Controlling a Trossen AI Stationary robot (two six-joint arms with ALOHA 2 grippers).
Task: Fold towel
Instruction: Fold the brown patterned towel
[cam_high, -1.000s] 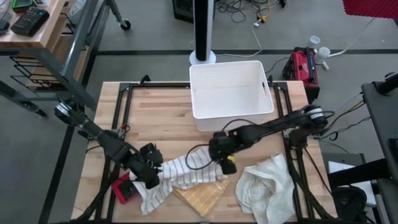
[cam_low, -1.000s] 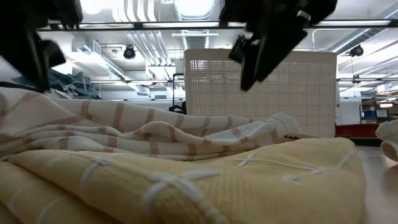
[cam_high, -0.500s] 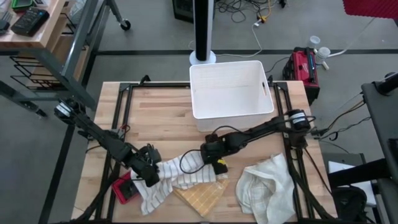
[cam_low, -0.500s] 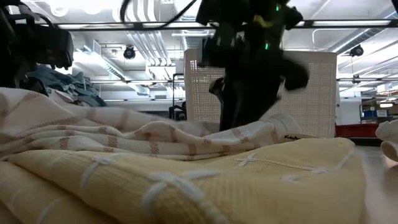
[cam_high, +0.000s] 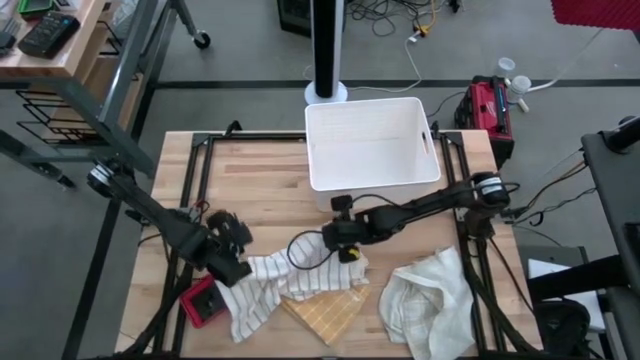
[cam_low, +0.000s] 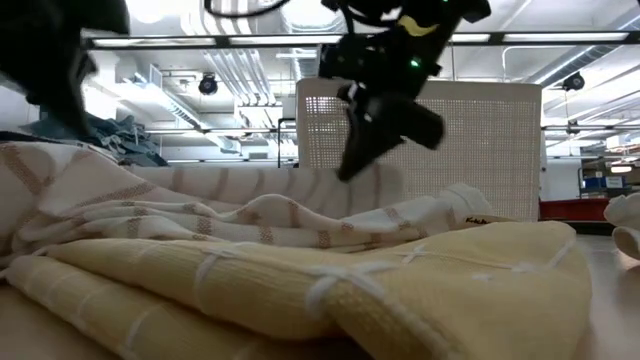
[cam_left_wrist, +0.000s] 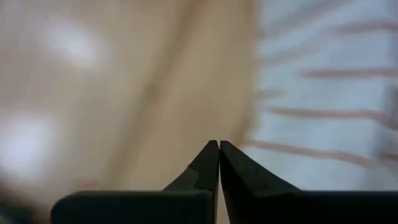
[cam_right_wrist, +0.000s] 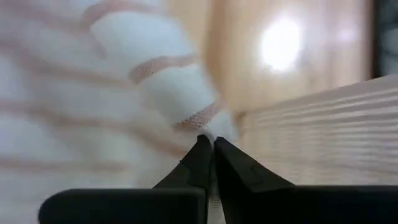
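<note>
A wooden table (cam_high: 250, 175) in a black frame is carrying everything, with a white bin (cam_high: 370, 150) sitting at its far edge. A striped towel (cam_high: 270, 290) is lying crumpled near the front, partly overlapping a yellow cloth (cam_high: 322, 315) just beside it, and a white cloth (cam_high: 430, 295) is lying bunched toward the right front corner. A small red and black object (cam_high: 203, 302) is resting at the left front, touching the striped towel's edge.

grey floor (cam_high: 240, 40), ceiling pipes (cam_low: 235, 70), wooden bench (cam_high: 60, 45)
</note>
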